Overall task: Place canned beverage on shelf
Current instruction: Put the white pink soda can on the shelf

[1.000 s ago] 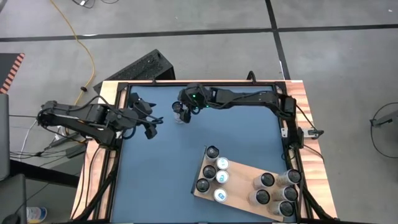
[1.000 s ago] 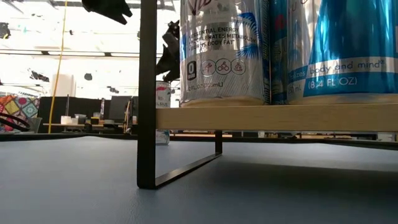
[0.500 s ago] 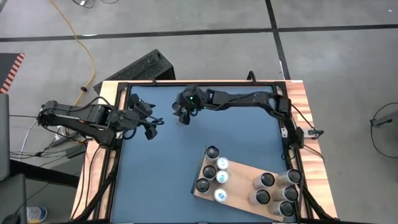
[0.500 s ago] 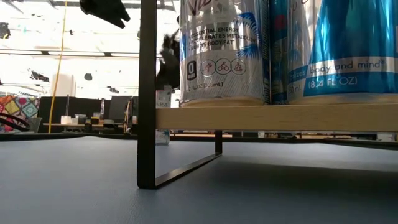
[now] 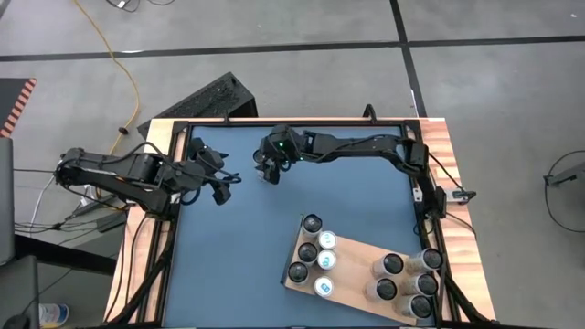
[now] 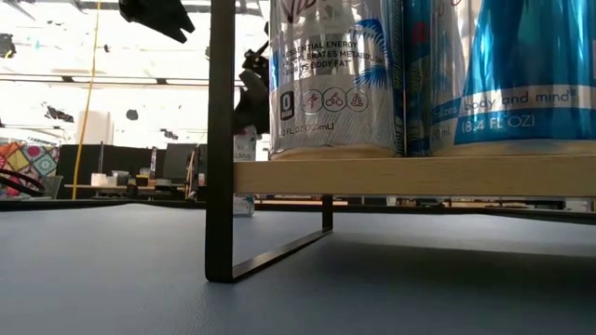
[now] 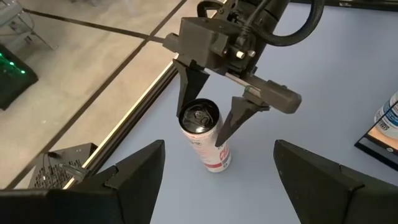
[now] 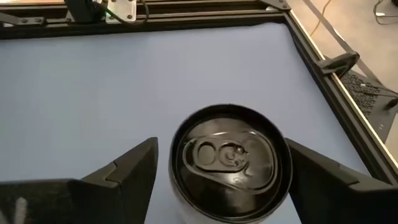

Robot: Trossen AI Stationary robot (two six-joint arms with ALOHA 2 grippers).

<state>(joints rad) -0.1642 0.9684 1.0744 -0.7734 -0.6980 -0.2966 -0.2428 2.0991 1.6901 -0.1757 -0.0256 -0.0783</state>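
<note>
A white can (image 7: pixel 206 134) with red print and a dark top stands upright on the blue tabletop (image 5: pixel 274 228), close to the table's far rail and well apart from the shelf (image 5: pixel 361 271). The right gripper (image 7: pixel 212 109) hangs directly over the can, its two fingers (image 7: pixel 189 84) spread wide and reaching down on either side of the can's upper part; the left wrist view shows each finger right up against the can, but it is not gripped. In the right wrist view the can's top (image 8: pixel 230 162) sits centred between that gripper's own fingers. The left gripper (image 5: pixel 222 185) waits above the tabletop just beside the can, on the side away from the shelf, its jaws wide apart and holding nothing. The shelf, a light wooden board on a black metal frame (image 6: pixel 220 140), already carries two clusters of upright cans (image 5: pixel 315 256).
</note>
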